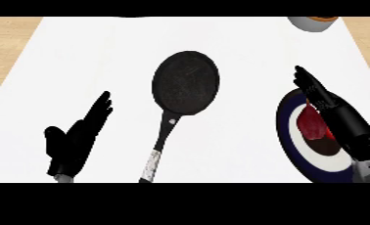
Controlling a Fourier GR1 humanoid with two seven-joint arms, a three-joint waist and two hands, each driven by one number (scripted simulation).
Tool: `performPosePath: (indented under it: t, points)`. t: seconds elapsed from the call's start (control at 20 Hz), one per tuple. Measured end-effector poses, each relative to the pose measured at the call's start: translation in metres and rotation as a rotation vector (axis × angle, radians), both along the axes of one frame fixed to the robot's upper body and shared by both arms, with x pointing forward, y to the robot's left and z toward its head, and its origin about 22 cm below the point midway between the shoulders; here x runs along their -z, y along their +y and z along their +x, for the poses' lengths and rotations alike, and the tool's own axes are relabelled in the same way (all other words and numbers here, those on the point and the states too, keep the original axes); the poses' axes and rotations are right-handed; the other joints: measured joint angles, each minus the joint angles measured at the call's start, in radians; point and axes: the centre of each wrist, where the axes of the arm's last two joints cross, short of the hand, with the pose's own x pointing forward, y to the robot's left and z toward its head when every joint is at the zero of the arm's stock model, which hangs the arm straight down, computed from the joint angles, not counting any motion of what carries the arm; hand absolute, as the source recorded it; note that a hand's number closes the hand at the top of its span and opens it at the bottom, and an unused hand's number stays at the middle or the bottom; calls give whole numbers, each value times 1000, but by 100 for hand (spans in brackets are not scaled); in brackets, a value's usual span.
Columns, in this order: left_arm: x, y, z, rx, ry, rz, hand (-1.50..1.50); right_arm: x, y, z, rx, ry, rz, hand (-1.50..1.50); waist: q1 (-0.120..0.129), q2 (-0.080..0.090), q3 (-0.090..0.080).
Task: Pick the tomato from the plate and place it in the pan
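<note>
A red tomato lies on a round plate with dark blue, white and dark rings at the right edge. My right hand hovers over the plate's right side, fingers straight and pointing away from me, partly covering the tomato. It is open and holds nothing. A black pan sits at the centre with its handle pointing toward me. My left hand rests open at the lower left, fingers up, apart from the pan.
A grey cup-like container with a tan top stands at the far right corner. The white counter has wooden strips along its far left and far right sides.
</note>
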Motion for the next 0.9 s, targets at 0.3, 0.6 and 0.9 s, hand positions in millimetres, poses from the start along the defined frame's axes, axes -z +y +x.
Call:
performPosePath:
  t: [0.3, 0.6, 0.9]
  points:
    - [-4, 55, 12, -189, 4, 174, 0, -15, -25, 18, -154, -78, 236, -150, -8, -9, 16]
    - [-3, 85, 11, -309, 43, 254, 0, -10, -86, 16, 234, -192, 260, 150, -50, -10, 22]
    - [-7, 99, 26, -332, 57, 293, 0, 43, -149, -13, 298, -265, 408, -150, -36, -13, 20]
